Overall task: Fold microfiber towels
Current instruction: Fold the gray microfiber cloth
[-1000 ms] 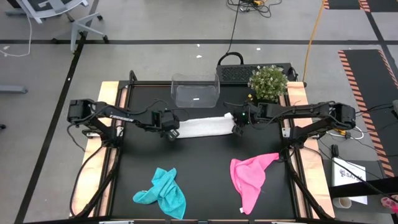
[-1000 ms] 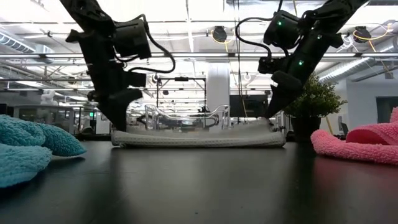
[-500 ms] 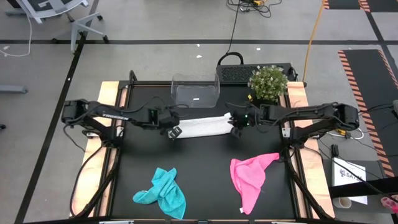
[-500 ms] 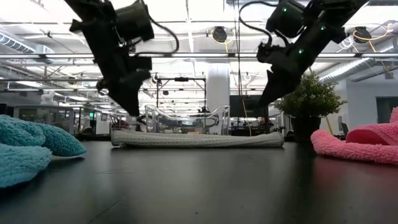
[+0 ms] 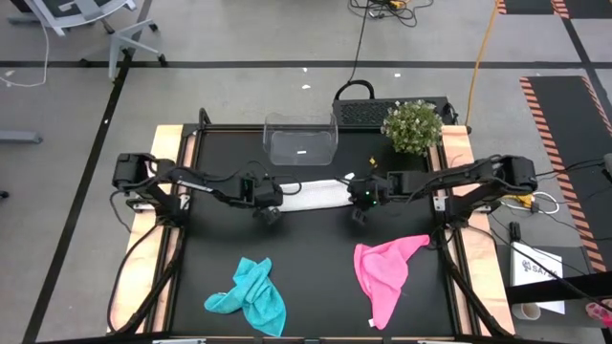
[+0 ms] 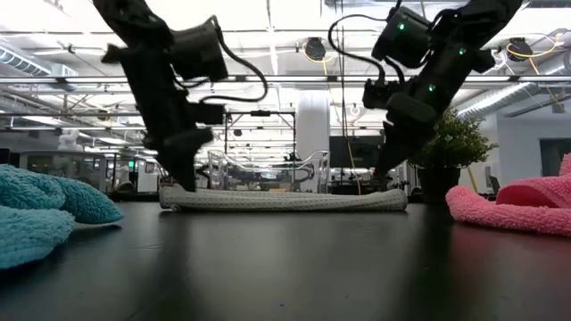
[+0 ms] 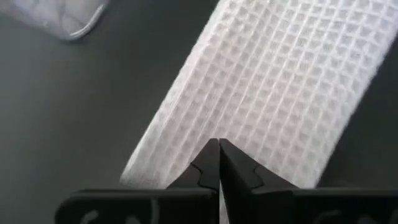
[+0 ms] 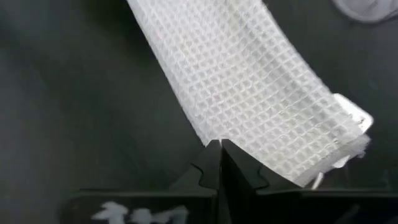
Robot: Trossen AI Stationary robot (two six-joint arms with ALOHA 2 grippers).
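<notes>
High view: clear bin (image 5: 300, 139) holds nothing, beside white towel (image 5: 314, 195).

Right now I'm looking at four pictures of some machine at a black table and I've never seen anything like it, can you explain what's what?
It is a robot with two dark jointed arms, each ending in a two-finger gripper. One picture looks straight down on the table, one looks level across the tabletop, and two come from cameras on the arms' wrists.

On the black table lie three cloths: a long white waffle-textured towel folded into a strip in the middle, a crumpled teal towel and a crumpled bright pink towel nearer the front. Behind sit a clear plastic bin and a small potted plant.

The left gripper and the right gripper are each shut at the edge of the white towel, one at each end. Whether they have actually pinched cloth is hard to tell.
</notes>
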